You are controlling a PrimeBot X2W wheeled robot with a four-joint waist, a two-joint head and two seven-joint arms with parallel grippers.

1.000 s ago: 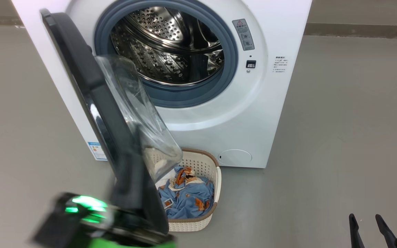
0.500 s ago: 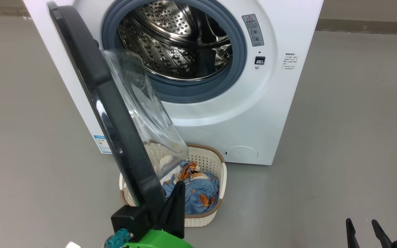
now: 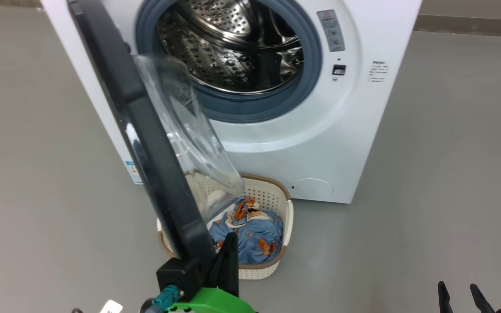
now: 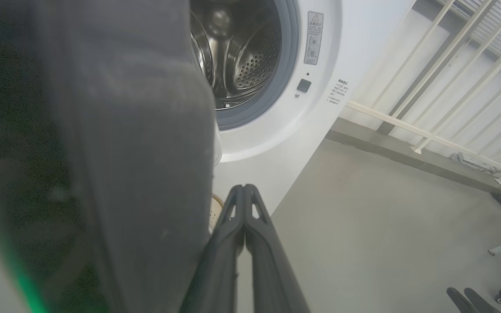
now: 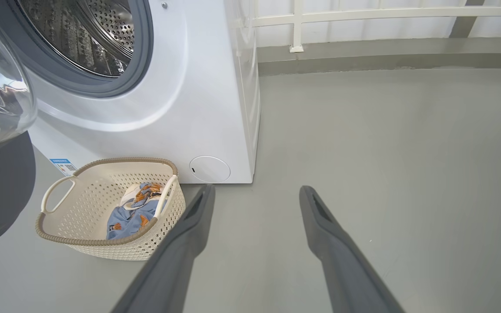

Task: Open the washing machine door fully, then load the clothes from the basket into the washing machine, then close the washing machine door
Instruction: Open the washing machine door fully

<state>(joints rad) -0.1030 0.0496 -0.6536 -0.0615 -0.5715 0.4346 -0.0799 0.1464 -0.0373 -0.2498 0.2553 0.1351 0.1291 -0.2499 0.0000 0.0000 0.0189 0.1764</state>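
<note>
- Swinging the washing machine door (image 3: pixel 146 143) out to full width looks like the step in hand. In the head view it stands roughly edge-on to the camera, partly open, with its glass bulge hanging over the basket (image 3: pixel 272 180).
- Head view: the left gripper (image 3: pixel 231 238) is pinched closed and empty, fingers upright just beside the door's lower inner edge. Contact is likely but hard to confirm from here.
- Head view: the clothes (image 3: pixel 255 234) are all in the basket, on the floor against the washing machine (image 3: pixel 302 143). The drum (image 3: pixel 233 48) looks empty.
- Left wrist view: the blurred dark door rim (image 4: pixel 137 152) lies left of the closed fingers. Best move is probably a push leftward on the rim's inner face, low and flat, following the hinge arc so the fingers don't slip off.
- Right wrist view: the right gripper (image 5: pixel 257 188) is spread wide, holds nothing, and hangs over bare floor right of the basket (image 5: pixel 98 241). Leave it parked there, out of the door's swing.
- Don't start loading until the glass is off the basket.
</note>
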